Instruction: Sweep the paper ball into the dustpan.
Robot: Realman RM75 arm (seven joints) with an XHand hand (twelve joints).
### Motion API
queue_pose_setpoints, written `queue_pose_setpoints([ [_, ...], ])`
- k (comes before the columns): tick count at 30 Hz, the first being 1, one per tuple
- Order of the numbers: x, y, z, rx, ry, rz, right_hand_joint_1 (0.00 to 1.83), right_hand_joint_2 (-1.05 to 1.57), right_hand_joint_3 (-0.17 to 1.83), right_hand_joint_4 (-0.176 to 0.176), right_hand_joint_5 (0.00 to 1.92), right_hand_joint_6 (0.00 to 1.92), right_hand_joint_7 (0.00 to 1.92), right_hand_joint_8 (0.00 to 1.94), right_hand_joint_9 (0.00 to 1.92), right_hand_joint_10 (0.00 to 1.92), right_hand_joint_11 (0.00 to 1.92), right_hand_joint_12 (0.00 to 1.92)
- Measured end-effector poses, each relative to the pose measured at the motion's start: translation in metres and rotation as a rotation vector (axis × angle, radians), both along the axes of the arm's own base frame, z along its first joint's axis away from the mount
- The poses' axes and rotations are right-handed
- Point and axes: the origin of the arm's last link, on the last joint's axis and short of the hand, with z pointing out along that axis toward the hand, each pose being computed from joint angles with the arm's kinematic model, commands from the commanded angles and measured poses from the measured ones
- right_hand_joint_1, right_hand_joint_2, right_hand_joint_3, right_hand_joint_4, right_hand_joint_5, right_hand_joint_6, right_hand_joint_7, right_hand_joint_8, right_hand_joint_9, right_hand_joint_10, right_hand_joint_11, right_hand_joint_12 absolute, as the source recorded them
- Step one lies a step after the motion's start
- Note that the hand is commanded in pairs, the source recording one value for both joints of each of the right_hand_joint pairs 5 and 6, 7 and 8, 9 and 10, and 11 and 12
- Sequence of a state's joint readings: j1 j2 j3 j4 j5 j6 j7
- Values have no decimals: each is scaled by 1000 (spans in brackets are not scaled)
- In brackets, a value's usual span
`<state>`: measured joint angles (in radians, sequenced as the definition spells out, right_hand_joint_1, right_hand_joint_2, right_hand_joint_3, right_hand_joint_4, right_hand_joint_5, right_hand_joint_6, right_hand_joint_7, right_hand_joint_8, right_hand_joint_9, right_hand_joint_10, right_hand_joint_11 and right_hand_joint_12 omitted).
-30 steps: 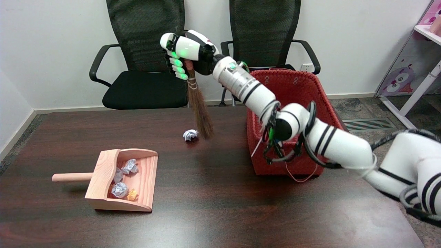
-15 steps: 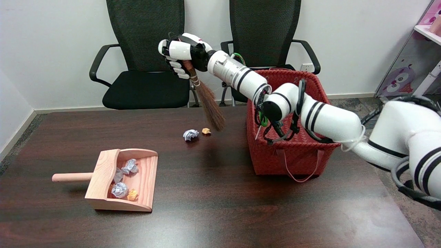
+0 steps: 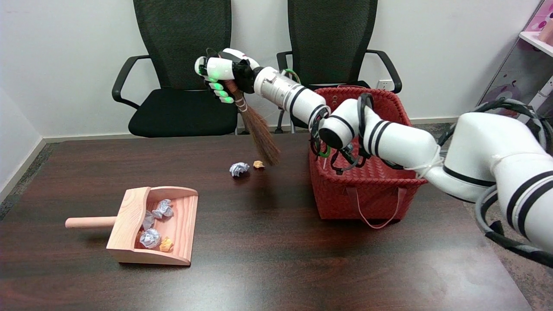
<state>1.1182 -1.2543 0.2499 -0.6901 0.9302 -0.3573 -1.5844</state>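
Observation:
My right hand [image 3: 222, 77] grips the handle of a small brown broom [image 3: 260, 134], held high over the table's far edge. The bristles slant down to the right, their tip just right of a small orange paper ball [image 3: 258, 164]. A white-blue paper ball [image 3: 239, 169] lies just left of the orange one. The wooden dustpan [image 3: 181, 224] lies at the front left with its handle pointing left and its mouth facing right. It holds several crumpled paper balls.
A red woven basket [image 3: 367, 190] stands on the table right of the broom, under my forearm. Two black office chairs [image 3: 181, 65] stand behind the table. The table's far edge runs just behind the loose balls.
The hand drew slightly left and back. The broom tilted so its bristles swung right, uncovering the orange ball. The paper balls and dustpan stayed put.

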Motion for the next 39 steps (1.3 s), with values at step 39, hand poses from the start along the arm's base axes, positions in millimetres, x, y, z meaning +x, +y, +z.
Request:
queue_pose_setpoints([
  [39,-65,5,-11,67,348,128,916,1025,1611,0,1920,1920,1920,1920,1920,1920,1920,1920],
])
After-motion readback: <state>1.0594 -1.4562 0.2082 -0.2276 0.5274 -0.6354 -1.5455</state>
